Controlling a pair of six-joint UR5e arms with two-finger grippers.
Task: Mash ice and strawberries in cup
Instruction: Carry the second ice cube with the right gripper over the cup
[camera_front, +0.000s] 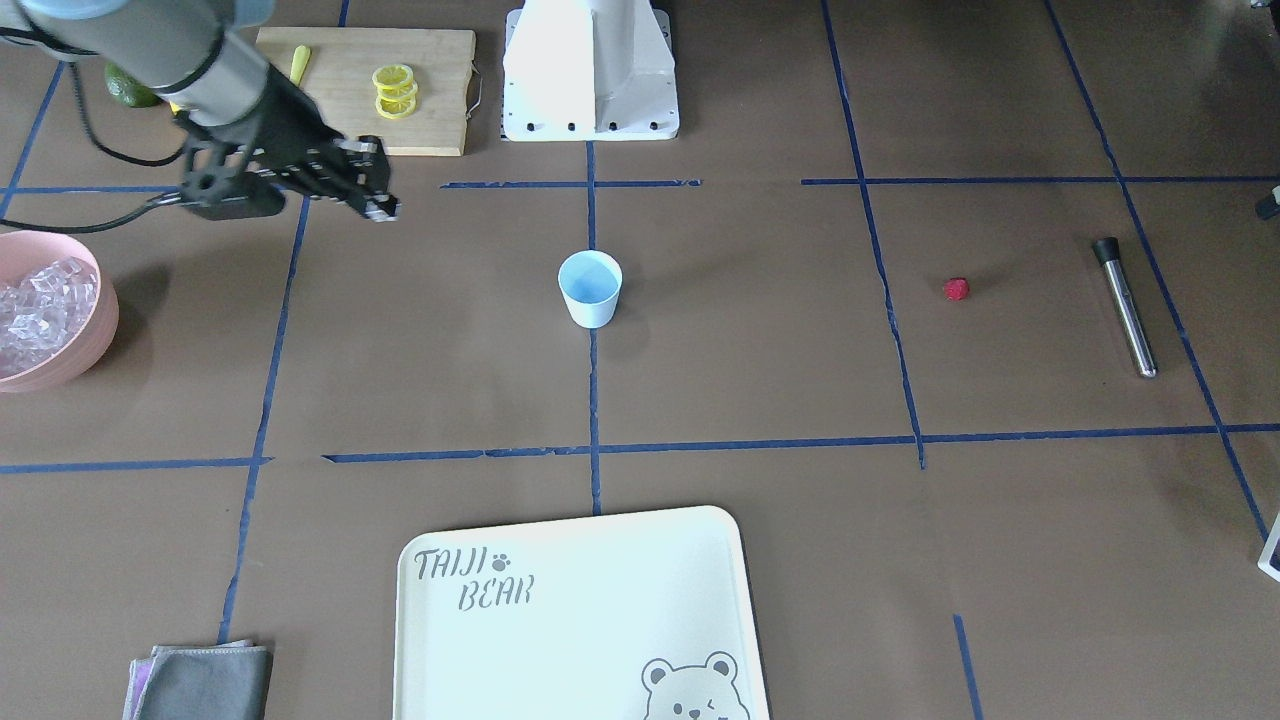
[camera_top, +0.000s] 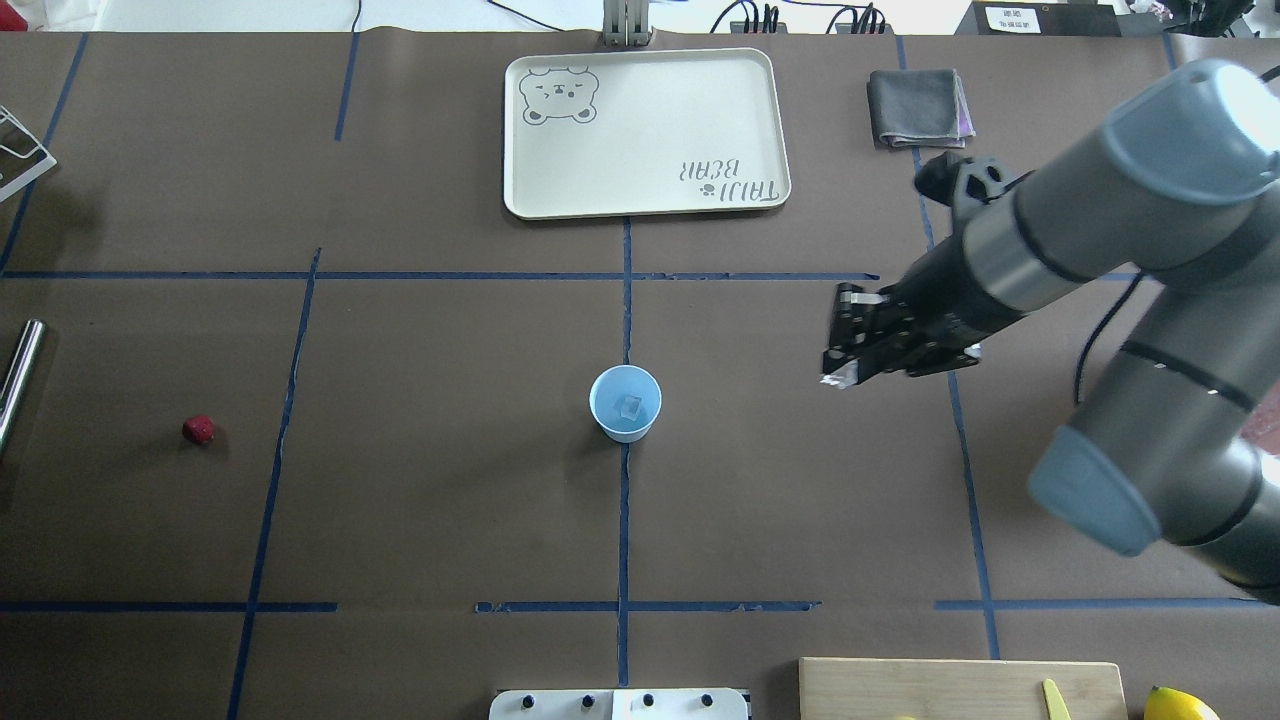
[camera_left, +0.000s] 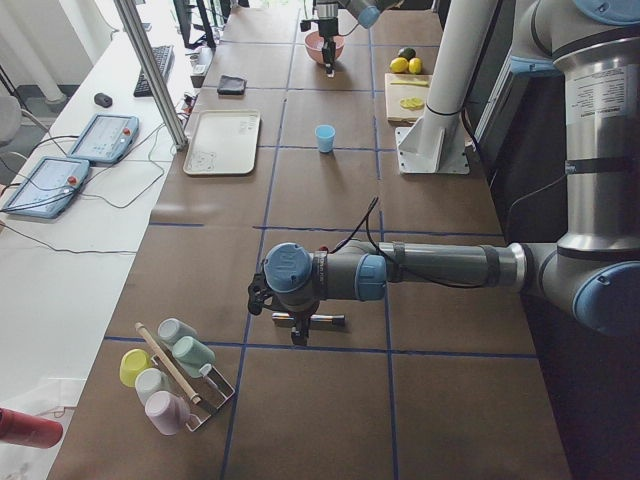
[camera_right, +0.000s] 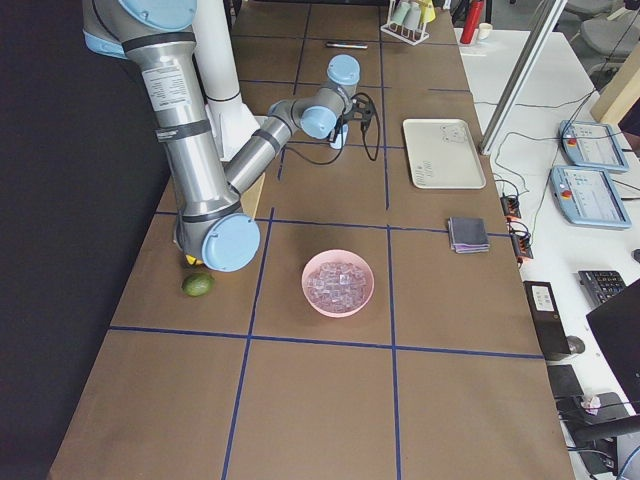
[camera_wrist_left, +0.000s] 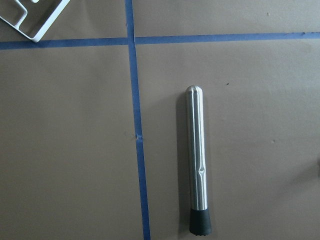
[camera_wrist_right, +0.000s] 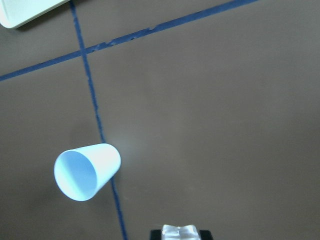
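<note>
The light-blue cup (camera_top: 625, 402) stands upright at the table's middle with one ice cube (camera_top: 630, 406) inside; it also shows in the front view (camera_front: 590, 288) and the right wrist view (camera_wrist_right: 87, 172). My right gripper (camera_top: 838, 376) hangs to the cup's right, above the table, shut on a clear ice cube (camera_wrist_right: 180, 232). The red strawberry (camera_top: 198, 430) lies far left on the table. My left gripper (camera_left: 297, 332) hovers over a steel muddler (camera_wrist_left: 197, 160); its fingers show in no close view, so I cannot tell if it is open or shut.
A pink bowl (camera_front: 100, 330) of ice cubes (camera_front: 40, 305) sits at the robot's right end. A white tray (camera_top: 640, 130) and grey cloth (camera_top: 918, 105) lie at the far side. A cutting board (camera_front: 440, 100) with lemon slices is near the base. A cup rack (camera_left: 175, 375) stands at the left end.
</note>
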